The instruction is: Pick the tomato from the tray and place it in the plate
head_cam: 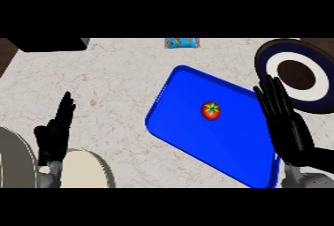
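Both robot hands are hanging released: right robot hand (287, 126) beside the blue tray (195, 132), left robot hand (55, 132) away. I'm seeing the tomato (210, 111) sitting ungrasped there, plate (267, 55) waiting.

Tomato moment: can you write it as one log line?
tomato: on blue tray | plate: no tomato | right hand: open beside tray | left hand: resting

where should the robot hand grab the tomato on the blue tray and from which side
Take the tomato round its red sides, below the green stem on top, fingers and thumb on opposite sides. It is round, sits alone mid-tray with bare blue all around. Coming from above and the right seems best, since the open right robot hand hovers just right of it.
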Motion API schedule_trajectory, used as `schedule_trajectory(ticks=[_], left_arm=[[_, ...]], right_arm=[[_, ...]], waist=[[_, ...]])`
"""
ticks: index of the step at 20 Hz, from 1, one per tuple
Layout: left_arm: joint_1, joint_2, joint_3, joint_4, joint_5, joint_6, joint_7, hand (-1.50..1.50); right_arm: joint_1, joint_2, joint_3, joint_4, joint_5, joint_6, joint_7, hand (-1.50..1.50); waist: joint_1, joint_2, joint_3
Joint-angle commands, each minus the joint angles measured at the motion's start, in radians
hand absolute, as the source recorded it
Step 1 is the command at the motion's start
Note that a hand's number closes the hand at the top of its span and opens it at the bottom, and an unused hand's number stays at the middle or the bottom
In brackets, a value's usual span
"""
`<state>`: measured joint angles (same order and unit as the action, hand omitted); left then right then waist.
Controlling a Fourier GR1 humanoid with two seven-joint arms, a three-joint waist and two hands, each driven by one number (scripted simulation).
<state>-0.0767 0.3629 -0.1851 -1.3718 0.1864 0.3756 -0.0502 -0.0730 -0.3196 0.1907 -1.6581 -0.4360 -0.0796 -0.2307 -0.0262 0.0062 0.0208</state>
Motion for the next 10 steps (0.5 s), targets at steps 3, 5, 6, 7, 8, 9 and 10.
schedule_trajectory(ticks=[3, 5, 6, 7, 8, 9, 10], left_arm=[[0.028, -0.022, -0.031, 0.019, 0.033, -0.054, 0.082, 0.0], [0.026, -0.059, -0.044, 0.026, 0.072, -0.072, 0.14, 0.0], [0.045, -0.046, -0.044, 0.045, 0.076, -0.091, 0.151, 0.0], [0.017, -0.04, -0.024, 0.0, 0.072, -0.078, 0.115, 0.0], [0.044, -0.057, -0.036, -0.007, 0.101, -0.102, 0.142, 0.0], [0.053, -0.062, -0.045, -0.024, 0.118, -0.118, 0.172, 0.0], [0.044, -0.059, -0.046, -0.027, 0.119, -0.124, 0.194, 0.0]], right_arm=[[-0.052, -0.071, -0.186, 0.058, 0.054, -0.188, 0.078, 1.5], [-0.098, -0.112, -0.272, 0.081, 0.086, -0.315, 0.146, 1.5], [-0.112, -0.158, -0.307, 0.093, 0.12, -0.366, 0.181, 1.5], [0.057, -0.337, -0.165, 0.194, 0.332, -0.27, 0.189, 1.5], [0.042, -0.279, -0.273, 0.215, 0.312, -0.435, 0.214, 1.5], [0.037, -0.215, -0.301, 0.22, 0.309, -0.533, 0.22, 1.5], [0.016, -0.196, -0.31, 0.21, 0.332, -0.603, 0.239, -1.5]], waist=[[0.017, -0.002, -0.022], [0.006, 0.002, -0.025], [0.001, 0.005, -0.029], [-0.025, 0.052, -0.066], [-0.042, 0.024, -0.042], [-0.031, 0.012, -0.032], [-0.016, 0.005, -0.029]])
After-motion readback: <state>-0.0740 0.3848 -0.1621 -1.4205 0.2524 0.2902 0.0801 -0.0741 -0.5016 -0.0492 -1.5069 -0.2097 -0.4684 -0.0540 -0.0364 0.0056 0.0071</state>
